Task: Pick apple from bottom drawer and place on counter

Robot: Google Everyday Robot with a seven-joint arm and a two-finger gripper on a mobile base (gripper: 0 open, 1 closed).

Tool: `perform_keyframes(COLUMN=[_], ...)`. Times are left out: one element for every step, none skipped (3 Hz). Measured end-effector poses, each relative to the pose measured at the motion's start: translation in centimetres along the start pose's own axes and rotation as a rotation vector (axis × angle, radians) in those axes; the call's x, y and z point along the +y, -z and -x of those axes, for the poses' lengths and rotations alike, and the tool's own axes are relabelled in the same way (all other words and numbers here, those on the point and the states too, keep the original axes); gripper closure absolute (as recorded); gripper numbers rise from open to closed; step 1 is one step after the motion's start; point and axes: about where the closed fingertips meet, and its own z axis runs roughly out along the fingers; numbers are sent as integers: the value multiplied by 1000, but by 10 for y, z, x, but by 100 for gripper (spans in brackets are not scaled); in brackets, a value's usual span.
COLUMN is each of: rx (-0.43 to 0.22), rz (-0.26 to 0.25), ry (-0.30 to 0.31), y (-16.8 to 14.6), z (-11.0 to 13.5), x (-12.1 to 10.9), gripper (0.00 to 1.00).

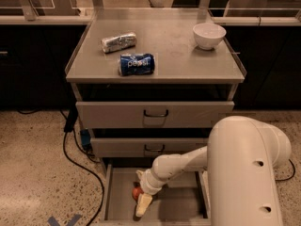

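The bottom drawer [178, 206] is pulled open, a shallow grey tray at the foot of the cabinet. The apple [136, 192], small and red-orange, lies on its floor at the left and is mostly hidden behind my wrist. My gripper [142, 204] reaches down into the drawer right at the apple, its pale fingertips pointing toward the front edge. The counter [174, 46] is the flat grey-beige top of the cabinet.
On the counter lie a blue soda can [136, 64] on its side, a silver wrapped packet [118, 42] and a white bowl [209, 35]. Two upper drawers with dark handles [155, 113] are closed. A black cable [77, 161] runs over the floor at the left.
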Motion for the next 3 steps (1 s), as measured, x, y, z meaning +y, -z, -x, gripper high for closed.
perform_keyframes(rx=[0, -7, -28], rz=[0, 0, 11], ry=[-1, -25, -48], y=[0, -6, -25], z=[0, -10, -25], x=[0, 6, 8], gripper=[0, 0, 0])
